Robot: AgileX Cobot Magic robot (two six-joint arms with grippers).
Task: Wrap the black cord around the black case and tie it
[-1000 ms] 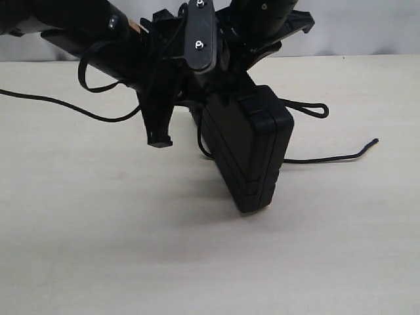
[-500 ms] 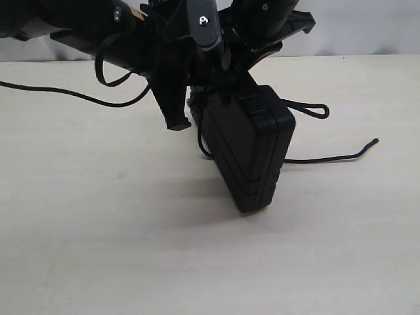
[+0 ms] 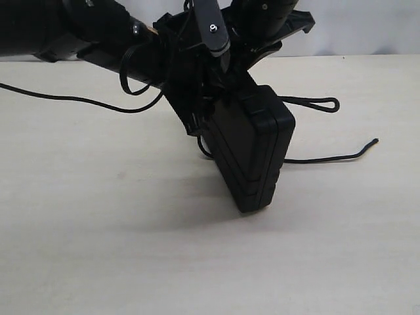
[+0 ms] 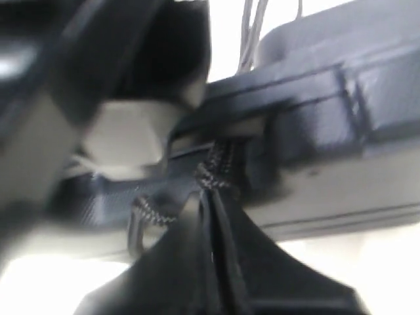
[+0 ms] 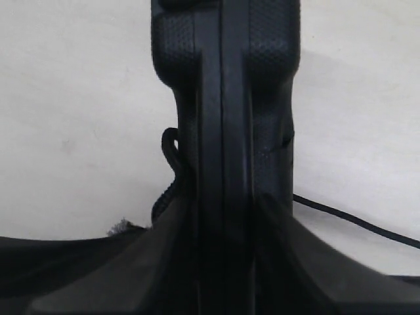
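The black case [image 3: 252,151] stands tilted on one lower corner on the table. My right gripper [image 3: 239,82] comes down from above and is shut on the case's upper edge. In the right wrist view its jaws [image 5: 226,203] clamp the case [image 5: 226,92] from both sides. My left gripper [image 3: 197,125] sits against the case's left edge. It is shut [image 4: 211,190] on the braided black cord [image 4: 215,172], close to the case [image 4: 341,118]. More of the cord [image 3: 328,157] trails over the table to the right, with an end loop [image 3: 315,103]. A frayed tuft [image 5: 118,226] shows beside the case.
A thin black cable [image 3: 72,100] runs from the left arm [image 3: 85,33] across the pale table [image 3: 98,249] to the left edge. The cord's free end [image 3: 374,141] lies at the right. Both arms crowd the space above the case.
My left gripper has swung right from open table to the case's left edge and shut on the cord. The end loop on the table stretched slightly to the right. The case held still.
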